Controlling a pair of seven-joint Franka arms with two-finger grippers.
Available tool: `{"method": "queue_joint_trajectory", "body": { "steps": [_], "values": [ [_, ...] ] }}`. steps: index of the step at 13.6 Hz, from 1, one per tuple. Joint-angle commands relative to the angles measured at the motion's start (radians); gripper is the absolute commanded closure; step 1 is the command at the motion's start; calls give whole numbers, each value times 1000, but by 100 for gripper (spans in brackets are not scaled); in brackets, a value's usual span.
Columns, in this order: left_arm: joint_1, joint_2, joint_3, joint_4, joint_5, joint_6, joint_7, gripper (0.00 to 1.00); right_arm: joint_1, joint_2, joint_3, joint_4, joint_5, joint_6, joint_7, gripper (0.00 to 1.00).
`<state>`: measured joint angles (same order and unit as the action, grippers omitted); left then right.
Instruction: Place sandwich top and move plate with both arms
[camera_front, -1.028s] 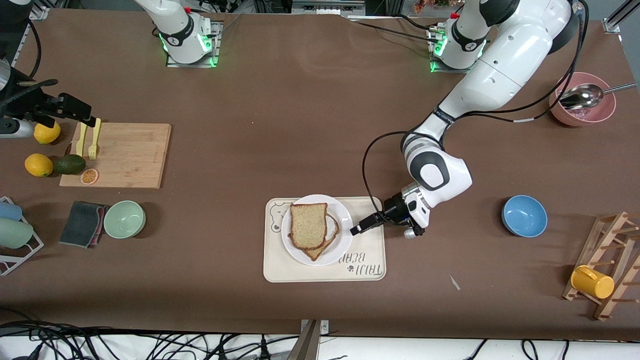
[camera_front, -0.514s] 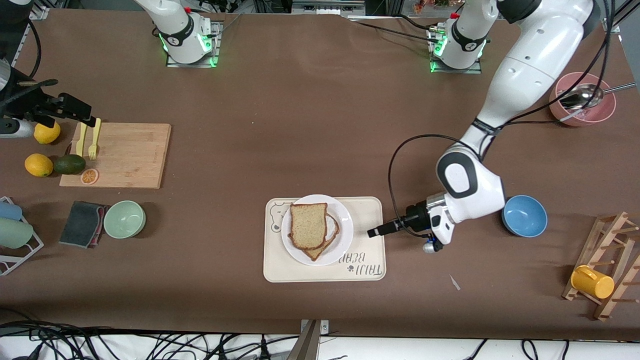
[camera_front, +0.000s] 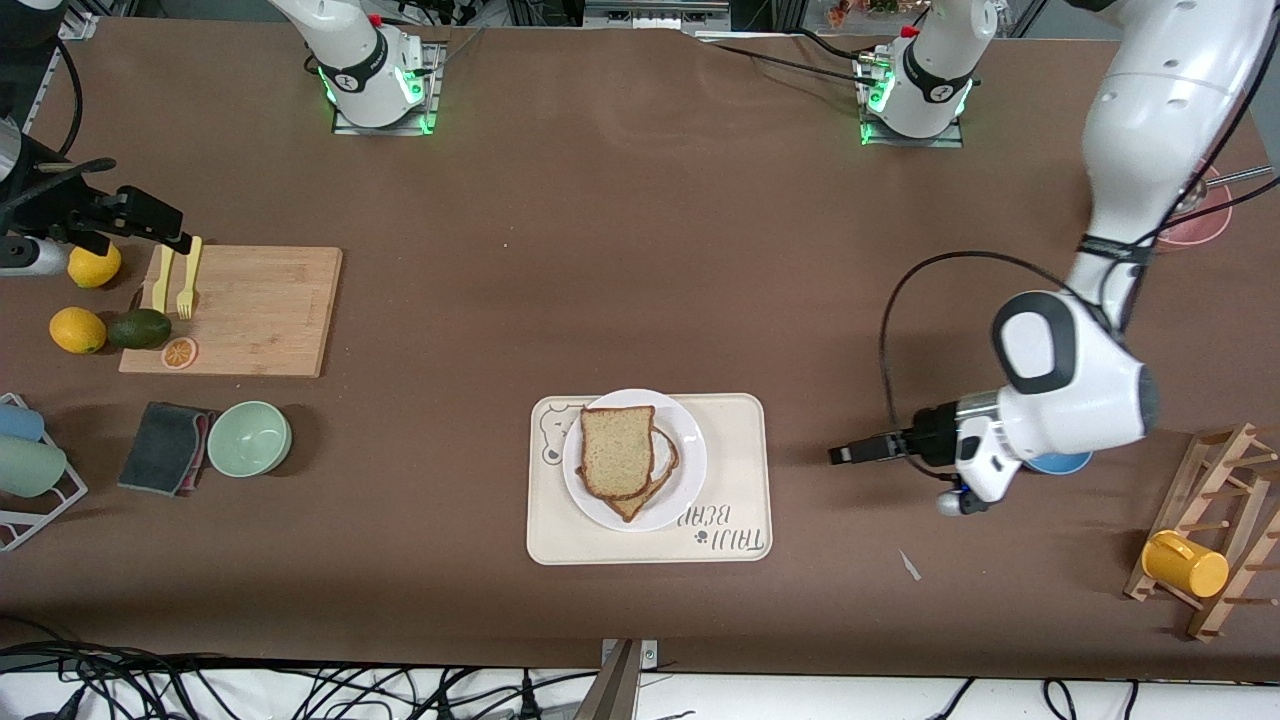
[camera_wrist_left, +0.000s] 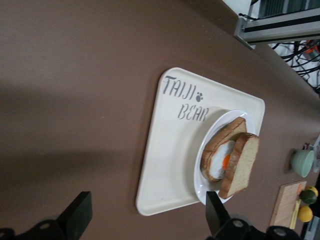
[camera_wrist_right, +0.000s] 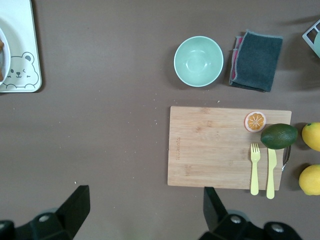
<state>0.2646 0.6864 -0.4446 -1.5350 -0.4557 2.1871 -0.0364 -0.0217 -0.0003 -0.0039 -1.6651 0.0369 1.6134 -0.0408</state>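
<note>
The sandwich top (camera_front: 616, 450), a plain brown slice, lies offset on a slice bearing a fried egg (camera_wrist_left: 220, 157) on the white plate (camera_front: 690, 440). The plate sits on a cream bear-printed tray (camera_front: 735, 470). In the left wrist view the top slice (camera_wrist_left: 241, 165) leans on the egg slice, with the plate (camera_wrist_left: 224, 119) and tray (camera_wrist_left: 170, 150) under them. My left gripper (camera_front: 845, 455) is open and empty over bare table between the tray and a blue bowl; its own view (camera_wrist_left: 147, 215) shows the jaws wide apart. My right gripper (camera_front: 160, 225) waits open (camera_wrist_right: 145, 210) over the cutting board's end.
A wooden cutting board (camera_front: 240, 310) with fork, knife, avocado and lemons, a green bowl (camera_front: 249, 438) and a grey cloth lie at the right arm's end. The blue bowl (camera_front: 1062, 464), a pink bowl (camera_front: 1205, 215) and a rack with a yellow cup (camera_front: 1185, 563) stand at the left arm's end.
My left gripper has drawn away from the plate's edge toward the left arm's end, off the tray. The bread, plate and right arm have not moved.
</note>
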Motion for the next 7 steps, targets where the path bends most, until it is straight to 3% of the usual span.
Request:
{"method": "queue_joint_trajectory", "body": {
  "steps": [1, 5, 7],
  "values": [
    [45, -97, 9, -16, 153, -108, -60, 0, 3, -9, 1, 4, 1, -13, 12, 0],
    [62, -192, 13, -17, 437, -210, -178, 0, 3, -7, 1, 4, 1, 3, 12, 0],
    [88, -244, 14, -17, 509, -249, -183, 0, 3, -7, 2, 4, 3, 13, 10, 0]
  ]
}}
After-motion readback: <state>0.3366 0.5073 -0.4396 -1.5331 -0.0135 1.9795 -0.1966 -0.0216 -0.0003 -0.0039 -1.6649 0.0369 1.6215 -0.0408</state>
